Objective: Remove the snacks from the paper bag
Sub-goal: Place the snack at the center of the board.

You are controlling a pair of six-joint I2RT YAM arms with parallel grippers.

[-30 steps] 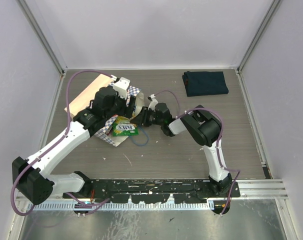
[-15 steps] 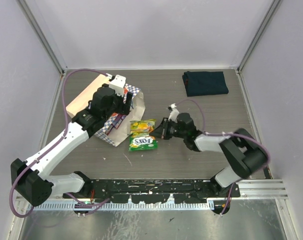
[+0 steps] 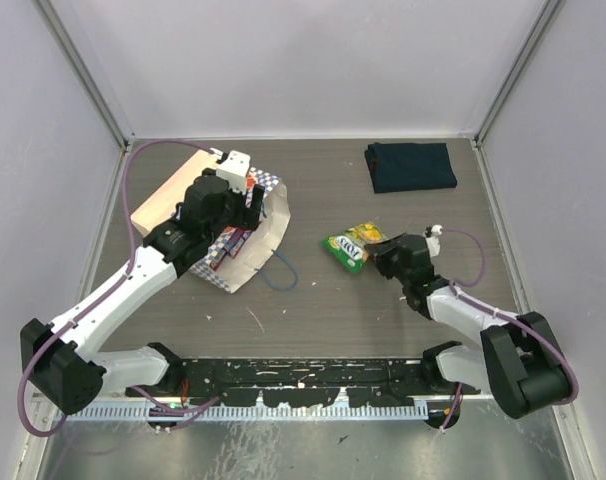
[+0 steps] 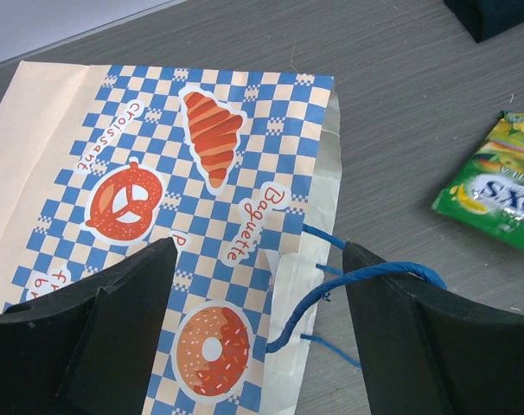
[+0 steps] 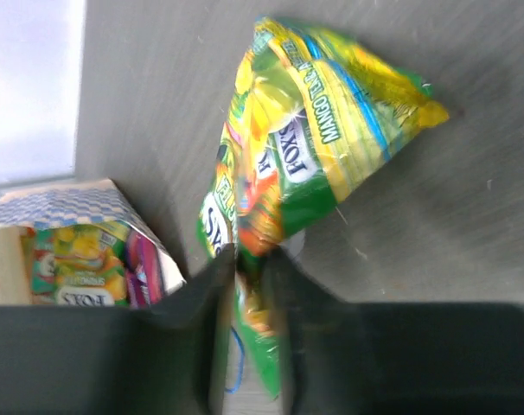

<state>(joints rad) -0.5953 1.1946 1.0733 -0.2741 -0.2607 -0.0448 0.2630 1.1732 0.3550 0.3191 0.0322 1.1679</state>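
Observation:
The paper bag [image 3: 245, 236] lies on its side at the left, mouth toward the right, with packets [image 3: 227, 246] showing inside. My left gripper [image 3: 251, 200] hovers open over its checkered band [image 4: 167, 199], jaws either side of a blue cord handle [image 4: 366, 281]. My right gripper [image 3: 375, 256] is shut on green snack packets [image 3: 349, 245], seemingly two pinched together, right of the bag and low over the table. In the right wrist view the green packets [image 5: 305, 164] hang from the gripper [image 5: 249, 259]; a green packet [image 5: 76, 264] and a purple one [image 5: 141, 259] sit in the bag mouth.
A dark navy folded cloth [image 3: 411, 166] lies at the back right. The held green packet also shows at the right edge of the left wrist view [image 4: 495, 186]. The cage walls close in the table on three sides.
My right gripper has drawn the green packets out of the bag mouth and carried them right, away from the bag. The left arm has barely moved.

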